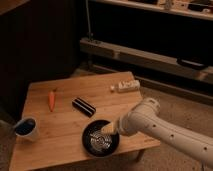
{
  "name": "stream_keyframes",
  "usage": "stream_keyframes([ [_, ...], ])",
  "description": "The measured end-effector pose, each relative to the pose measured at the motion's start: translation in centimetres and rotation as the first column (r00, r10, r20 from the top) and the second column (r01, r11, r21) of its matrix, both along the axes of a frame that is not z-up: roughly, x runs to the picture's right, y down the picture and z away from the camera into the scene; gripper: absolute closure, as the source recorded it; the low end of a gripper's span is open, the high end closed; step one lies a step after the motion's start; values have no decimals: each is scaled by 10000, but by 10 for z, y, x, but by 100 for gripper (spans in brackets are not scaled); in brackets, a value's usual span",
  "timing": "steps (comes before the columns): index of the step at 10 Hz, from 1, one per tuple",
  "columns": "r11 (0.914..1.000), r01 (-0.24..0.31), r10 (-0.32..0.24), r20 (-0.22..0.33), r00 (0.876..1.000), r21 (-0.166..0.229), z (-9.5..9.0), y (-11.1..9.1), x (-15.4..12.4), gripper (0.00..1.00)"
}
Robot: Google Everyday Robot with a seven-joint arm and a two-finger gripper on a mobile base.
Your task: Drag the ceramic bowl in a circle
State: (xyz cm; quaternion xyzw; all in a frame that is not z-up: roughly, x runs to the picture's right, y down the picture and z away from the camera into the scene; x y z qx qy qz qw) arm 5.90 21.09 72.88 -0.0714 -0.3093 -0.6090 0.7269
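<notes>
So the robot's only gripper [106,131] sits at the end of the white arm that reaches in from the right. It hangs right over the wide, shallow black ceramic bowl [95,146] with the silvery rings inside. The jaws are spread wide and don't seem to have hold of anything. It's dim down there, so it's hard to say whether a fingertip is already inside the bowl touching it or just hovering above.

The bowl sits close to the near edge of the light wooden table [60,125], toward its right front corner.

What matters for the coming drag: the bowl is directly below the gripper, with most of it spreading off to the left and toward the camera. The fingers are over the far-right part, just inside the rim. It's round, so there's no long axis to worry about.

Probably the next step is to press a finger against the inner wall and sweep. There's little table on the near side, and the black ribbed oblong block [84,107] lies just beyond the bowl, so a tight circle looks safer.
</notes>
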Motion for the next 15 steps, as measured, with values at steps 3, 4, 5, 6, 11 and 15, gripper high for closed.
stream_keyframes([
  [3, 9969, -503, 501, -41, 9987, -599, 26, 11, -3, 20],
  [4, 9957, -561, 558, -67, 9984, -734, 32, 15, -5, 20],
  [5, 9947, -603, 600, -68, 9982, -829, 35, 17, -7, 20],
  [6, 9931, -658, 655, -66, 9978, -968, 40, 20, -11, 20],
  [11, 9854, -864, 856, -113, 9963, -1466, 43, 27, -22, 37],
  [15, 9796, -904, 854, -354, 9957, -1797, 43, 30, -25, 79],
])
